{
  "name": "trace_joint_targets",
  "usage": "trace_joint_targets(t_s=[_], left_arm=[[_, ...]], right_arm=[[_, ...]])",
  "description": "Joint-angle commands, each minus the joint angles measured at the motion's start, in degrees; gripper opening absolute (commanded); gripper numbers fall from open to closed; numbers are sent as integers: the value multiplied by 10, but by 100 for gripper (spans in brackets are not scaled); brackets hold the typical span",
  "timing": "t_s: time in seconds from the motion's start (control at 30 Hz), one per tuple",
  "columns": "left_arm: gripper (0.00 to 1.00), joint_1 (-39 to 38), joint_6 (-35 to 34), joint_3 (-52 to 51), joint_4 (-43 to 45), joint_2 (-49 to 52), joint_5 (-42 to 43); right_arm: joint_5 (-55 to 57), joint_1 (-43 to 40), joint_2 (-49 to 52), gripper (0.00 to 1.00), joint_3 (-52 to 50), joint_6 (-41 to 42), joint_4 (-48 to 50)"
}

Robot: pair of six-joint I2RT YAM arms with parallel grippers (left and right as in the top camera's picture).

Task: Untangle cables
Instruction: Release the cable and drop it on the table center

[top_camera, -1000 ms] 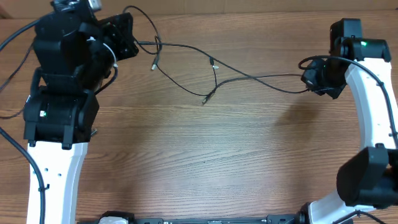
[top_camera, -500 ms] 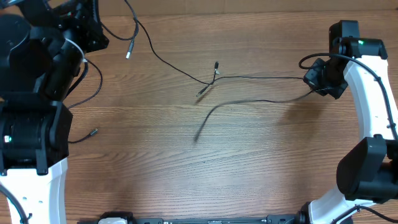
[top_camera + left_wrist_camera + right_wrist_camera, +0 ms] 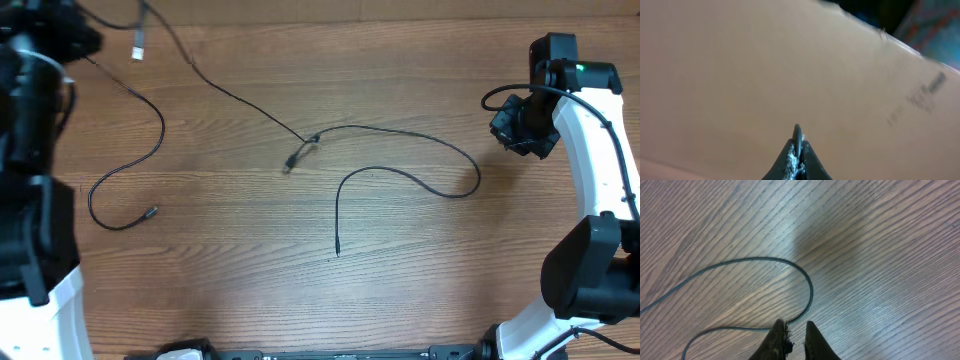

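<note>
Three cables (image 3: pixel 337 225) sprawl; left jaws pinching cable, right jaws slightly apart, empty.

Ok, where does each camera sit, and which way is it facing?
Overhead: above the table, looking straight down on the cables; the left arm and right arm show at the sides.
Left wrist: on the left arm, facing a blurred tan surface; the left gripper shows, shut on a cable.
Right wrist: on the right arm, looking down at the wood; the right gripper shows, slightly open, a cable loop just ahead.
Shared: overhead and right wrist both show that loop.
</note>
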Motion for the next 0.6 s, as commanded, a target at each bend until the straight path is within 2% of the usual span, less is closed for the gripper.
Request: trace_joint_targets(t_s=[0.0,0.3,0.57], left_arm=[[3,37,64,44,5,-8,-59],[4,120,133,61,33,-4,-131],[4,142,150,61,-19,0,-117]], right_arm=[[8,-2,4,11,-2,-4,3],[8,-2,4,15,-2,-4,1],[-25,-2,4,20,-2,-28,6]])
